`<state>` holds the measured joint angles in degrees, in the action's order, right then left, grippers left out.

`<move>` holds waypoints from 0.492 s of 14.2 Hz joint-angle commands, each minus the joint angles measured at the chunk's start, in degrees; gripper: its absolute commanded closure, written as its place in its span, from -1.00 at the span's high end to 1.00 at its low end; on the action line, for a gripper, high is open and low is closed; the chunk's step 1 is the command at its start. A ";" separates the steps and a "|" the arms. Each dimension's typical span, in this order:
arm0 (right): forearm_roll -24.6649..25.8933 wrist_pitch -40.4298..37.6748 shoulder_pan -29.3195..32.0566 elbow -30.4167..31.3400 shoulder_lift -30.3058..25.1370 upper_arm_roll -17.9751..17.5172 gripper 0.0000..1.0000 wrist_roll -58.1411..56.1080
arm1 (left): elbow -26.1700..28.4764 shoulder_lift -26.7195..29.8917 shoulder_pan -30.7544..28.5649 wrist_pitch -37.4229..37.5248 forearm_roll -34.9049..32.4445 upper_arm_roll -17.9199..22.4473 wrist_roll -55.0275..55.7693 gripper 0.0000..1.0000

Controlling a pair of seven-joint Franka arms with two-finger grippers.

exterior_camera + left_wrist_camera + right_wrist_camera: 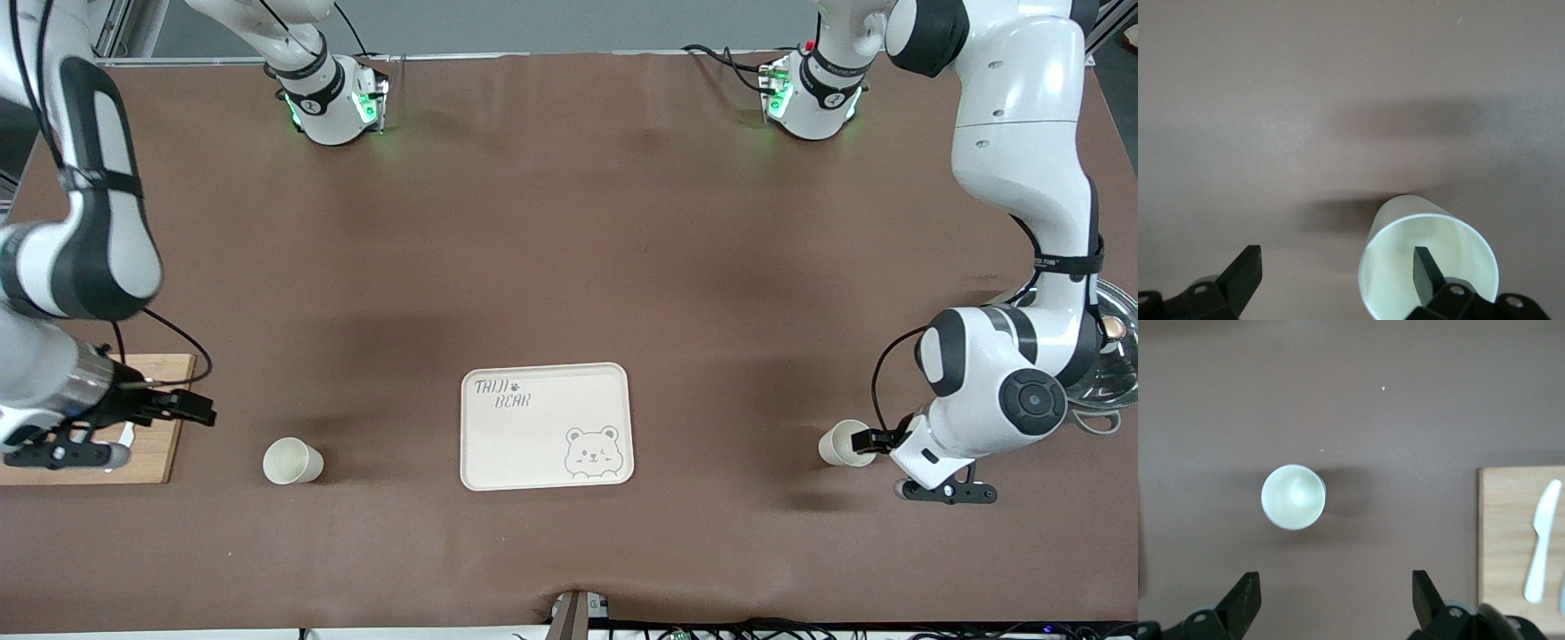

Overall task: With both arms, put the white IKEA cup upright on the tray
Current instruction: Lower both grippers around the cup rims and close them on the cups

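Cups are standing upright on the worktop (569,222) at either end of the tray (546,427): one (292,461) toward the right arm's end, the other (843,443) toward the left arm's end, mouth facing up. You are working the left pincer (876,441) at that second cup's (1429,265) mouth, spread open with one finger (1425,273) inside the rim and the other (1245,273) outside, so closing would be pinching the wall across the cup's long axis. Your right pincer (191,408) is hanging open over the edge of the bamboo board (151,449), its cup (1293,497) well apart, so the left arm is the nearer one.
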<state>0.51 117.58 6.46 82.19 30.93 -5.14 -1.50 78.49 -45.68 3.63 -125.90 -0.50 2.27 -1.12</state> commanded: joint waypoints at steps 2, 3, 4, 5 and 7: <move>1.77 4.31 0.04 -1.59 5.27 -0.40 1.00 0.89 | 0.35 -0.82 -0.29 -0.57 1.03 -0.95 -0.55 1.00; 1.77 6.07 0.04 -1.59 6.24 -0.40 1.00 0.71 | 0.61 -0.99 -0.38 -0.84 1.73 -1.13 -0.55 0.95; 1.77 7.56 0.04 -1.59 7.12 -0.40 1.00 0.62 | 0.96 -0.91 -0.38 -0.84 2.34 -2.00 -0.55 0.34; 1.86 8.97 0.04 -1.59 7.83 -0.40 1.00 0.54 | 1.14 -0.82 -0.64 -0.84 2.44 -2.27 -0.55 -0.17; 1.86 9.60 -0.75 -1.68 8.53 -0.31 1.00 0.80 | 1.49 -0.82 -1.00 -0.93 3.13 -2.27 -0.55 -0.87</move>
<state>1.02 126.92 6.30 82.03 38.40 -5.13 -1.52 78.93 -46.99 3.47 -125.91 1.28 0.60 -1.12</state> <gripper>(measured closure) 0.000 0.207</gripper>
